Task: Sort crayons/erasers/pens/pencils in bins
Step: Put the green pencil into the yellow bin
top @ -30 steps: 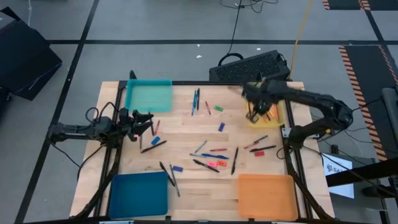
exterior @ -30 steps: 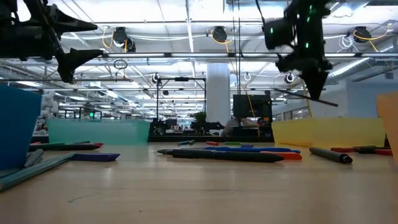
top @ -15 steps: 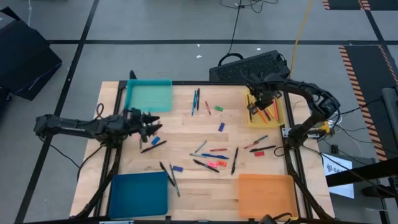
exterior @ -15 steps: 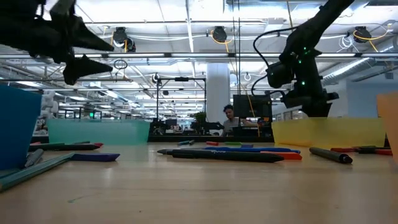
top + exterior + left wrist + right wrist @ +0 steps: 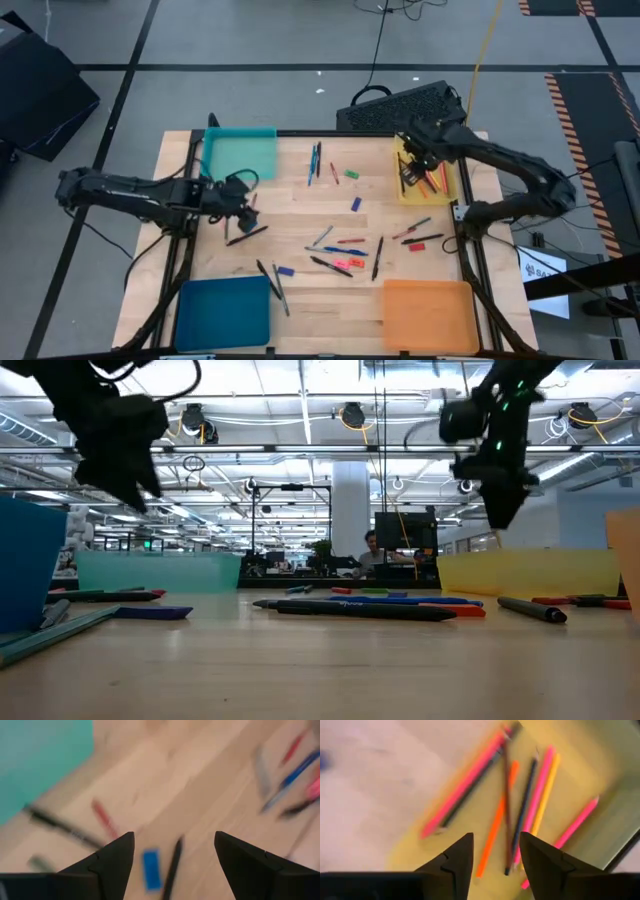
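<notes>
The right gripper [image 5: 408,166] has stayed over the yellow bin [image 5: 449,186] and now hangs just above the pencils [image 5: 496,827], which lie loose inside that bin, pink, orange and dark sticks fanned out under its fingers [image 5: 451,861]. Its jaws stand narrowly apart, with nothing between them. Over on the other side, the left gripper [image 5: 247,203] has swung in beside the teal bin [image 5: 238,155], jaws spread wide and empty above a blue eraser [image 5: 151,869], a black pen [image 5: 172,862] and a red crayon [image 5: 103,818] on the wooden table [image 5: 300,215]. Ahead of both grippers, mid-table, more pens, pencils and erasers lie scattered. The dark blue bin [image 5: 222,312] and orange bin [image 5: 426,312] sit at the near corners.
</notes>
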Robot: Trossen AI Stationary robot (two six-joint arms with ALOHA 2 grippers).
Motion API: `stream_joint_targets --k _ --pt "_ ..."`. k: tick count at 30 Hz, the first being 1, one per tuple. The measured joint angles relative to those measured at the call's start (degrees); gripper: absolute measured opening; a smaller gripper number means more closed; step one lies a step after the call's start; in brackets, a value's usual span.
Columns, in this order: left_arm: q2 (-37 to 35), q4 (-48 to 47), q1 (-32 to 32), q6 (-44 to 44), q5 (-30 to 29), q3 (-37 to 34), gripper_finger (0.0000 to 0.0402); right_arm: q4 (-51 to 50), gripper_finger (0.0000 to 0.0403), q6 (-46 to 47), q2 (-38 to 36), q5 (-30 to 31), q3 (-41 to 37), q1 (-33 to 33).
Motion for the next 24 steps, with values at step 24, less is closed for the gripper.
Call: stream_joint_targets --k 24 --pt "22.2 -14.6 24.0 -14.4 5.9 0.2 0.0228 17.4 0.0126 16.8 -16.4 -3.9 0.0 32.7"
